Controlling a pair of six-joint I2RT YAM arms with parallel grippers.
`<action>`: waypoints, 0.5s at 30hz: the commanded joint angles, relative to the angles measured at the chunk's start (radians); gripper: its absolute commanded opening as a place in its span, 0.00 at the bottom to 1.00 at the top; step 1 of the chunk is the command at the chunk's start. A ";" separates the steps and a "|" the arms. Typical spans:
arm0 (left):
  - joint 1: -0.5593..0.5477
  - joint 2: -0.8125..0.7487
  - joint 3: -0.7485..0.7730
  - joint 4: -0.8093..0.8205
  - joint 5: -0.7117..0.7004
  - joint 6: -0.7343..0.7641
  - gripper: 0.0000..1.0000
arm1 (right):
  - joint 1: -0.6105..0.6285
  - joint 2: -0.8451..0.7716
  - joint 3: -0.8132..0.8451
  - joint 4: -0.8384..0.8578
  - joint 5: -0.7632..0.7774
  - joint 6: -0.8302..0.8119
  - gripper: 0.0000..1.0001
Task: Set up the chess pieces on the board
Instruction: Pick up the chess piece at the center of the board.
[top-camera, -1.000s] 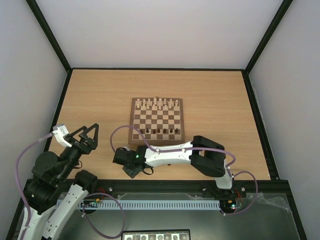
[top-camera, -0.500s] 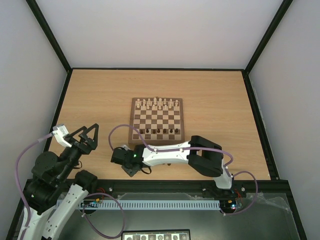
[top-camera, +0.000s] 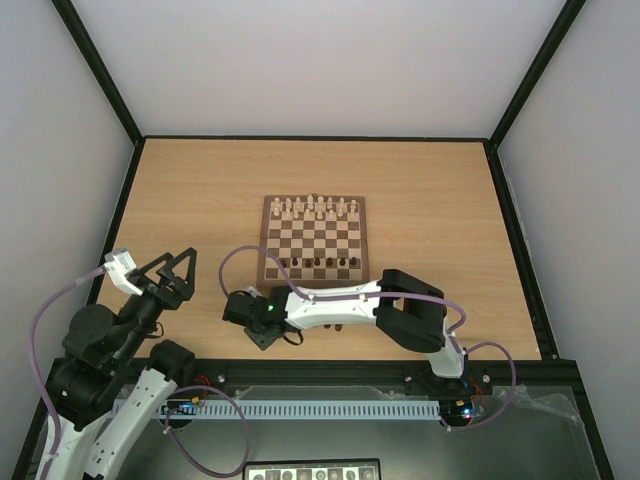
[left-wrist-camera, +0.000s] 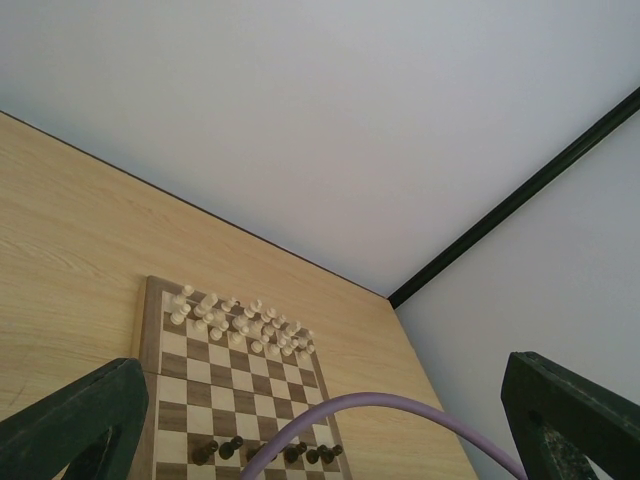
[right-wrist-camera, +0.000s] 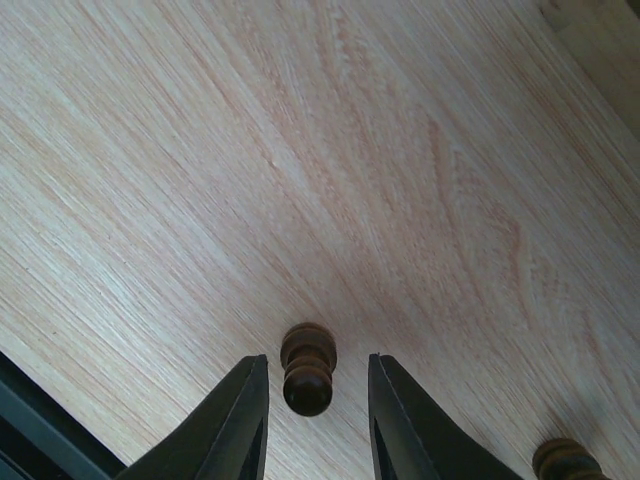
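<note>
The board (top-camera: 314, 240) lies mid-table, with cream pieces along its far edge and several dark chess pieces (top-camera: 320, 263) in a row near its front edge. My right gripper (top-camera: 262, 335) hangs low over the table, left of the board's front corner. In the right wrist view its fingers (right-wrist-camera: 240, 420) stand on either side of an upright dark pawn (right-wrist-camera: 308, 368). A gap shows on each side, so the right gripper (right-wrist-camera: 316, 362) is open. A second dark piece (right-wrist-camera: 565, 460) stands nearby. My left gripper (top-camera: 165, 275) is raised and wide open, holding nothing.
The black frame rail (top-camera: 400, 372) runs just in front of the right gripper. A purple cable (left-wrist-camera: 400, 410) arcs across the left wrist view in front of the board (left-wrist-camera: 180, 370). The board's corner (right-wrist-camera: 600, 30) shows at the right wrist view's upper right.
My right gripper has shifted a little toward the board over the table and its jaws have narrowed around the pawn. The left arm has not moved.
</note>
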 joint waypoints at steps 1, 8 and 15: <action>-0.003 -0.012 0.010 0.003 0.001 -0.001 0.99 | -0.010 0.025 0.032 -0.032 -0.004 -0.009 0.27; -0.003 -0.015 0.004 0.005 0.001 -0.001 1.00 | -0.014 0.030 0.037 -0.022 -0.015 -0.013 0.19; -0.003 -0.015 0.002 0.008 0.001 -0.001 0.99 | -0.050 -0.014 0.038 -0.028 0.002 -0.019 0.14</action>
